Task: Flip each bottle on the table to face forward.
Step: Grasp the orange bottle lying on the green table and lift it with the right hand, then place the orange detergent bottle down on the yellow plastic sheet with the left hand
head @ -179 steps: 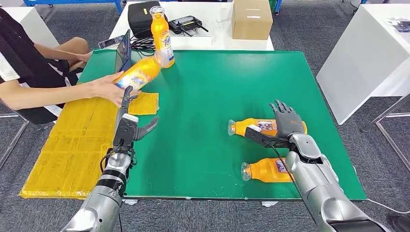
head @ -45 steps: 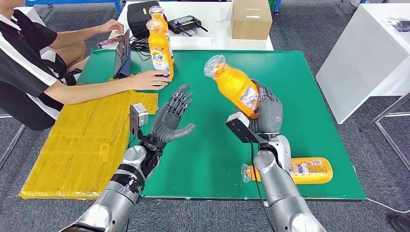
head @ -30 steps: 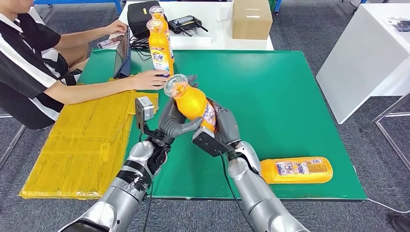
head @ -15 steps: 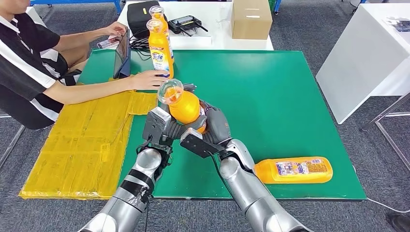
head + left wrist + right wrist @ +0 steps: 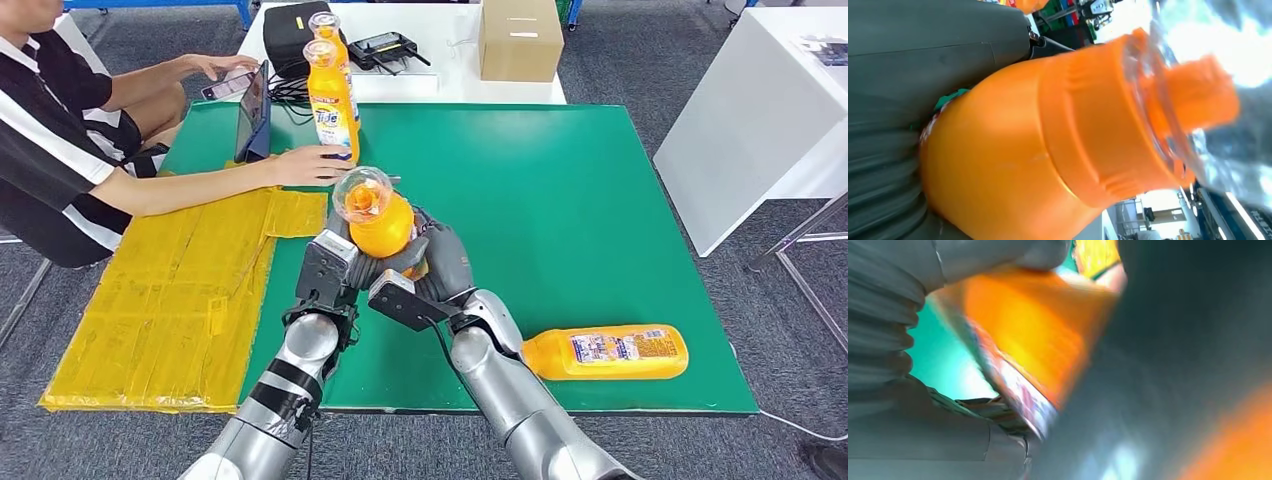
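Green table (image 5: 560,190) under everything, from my remote seat. Person's hand (image 5: 305,165) resting by two upright bottles (image 5: 330,95) at far left. Third bottle (image 5: 605,352) lying on side at near right edge, label up. Held bottle (image 5: 380,220) in air above table, cap toward camera, both hands on lower body: left hand (image 5: 345,262) grasping it, right hand (image 5: 440,262) open, only steadying it. My guess: rigid plastic, full so hefty, smooth label slippery. Grab wide body, not flimsy clear cap.

Orange bottle (image 5: 1013,165) against grey hand (image 5: 913,60)
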Action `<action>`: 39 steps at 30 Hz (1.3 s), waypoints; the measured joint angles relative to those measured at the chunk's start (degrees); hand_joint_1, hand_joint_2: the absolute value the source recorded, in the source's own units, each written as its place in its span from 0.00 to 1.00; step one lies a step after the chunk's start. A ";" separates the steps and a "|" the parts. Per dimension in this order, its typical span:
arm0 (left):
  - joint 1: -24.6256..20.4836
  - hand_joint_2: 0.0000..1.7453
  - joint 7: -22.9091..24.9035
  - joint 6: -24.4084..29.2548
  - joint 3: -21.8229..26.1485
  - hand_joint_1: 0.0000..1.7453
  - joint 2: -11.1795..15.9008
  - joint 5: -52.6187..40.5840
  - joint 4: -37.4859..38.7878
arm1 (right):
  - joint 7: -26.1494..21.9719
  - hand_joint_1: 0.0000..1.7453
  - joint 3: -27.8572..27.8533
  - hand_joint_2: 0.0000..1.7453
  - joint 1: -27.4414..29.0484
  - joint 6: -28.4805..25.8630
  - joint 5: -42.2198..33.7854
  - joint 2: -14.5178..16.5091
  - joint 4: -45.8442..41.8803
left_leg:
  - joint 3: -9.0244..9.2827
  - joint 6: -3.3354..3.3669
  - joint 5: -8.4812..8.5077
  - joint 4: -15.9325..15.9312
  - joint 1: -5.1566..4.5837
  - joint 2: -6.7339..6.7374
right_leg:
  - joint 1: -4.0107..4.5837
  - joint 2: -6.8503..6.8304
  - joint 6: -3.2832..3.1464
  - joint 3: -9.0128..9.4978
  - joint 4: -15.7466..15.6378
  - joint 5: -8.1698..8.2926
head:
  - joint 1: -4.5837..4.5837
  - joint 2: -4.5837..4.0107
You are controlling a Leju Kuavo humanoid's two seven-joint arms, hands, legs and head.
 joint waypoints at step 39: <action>-8.84 1.00 27.66 28.18 9.55 1.00 17.44 -70.29 40.20 | 7.13 0.00 6.88 1.00 6.41 8.99 2.59 -23.79 -21.27 | -0.08 0.00 0.00 0.00 0.00 -0.04 | -0.03 -0.05 0.00 -0.01 0.00 0.00 | 0.01 0.00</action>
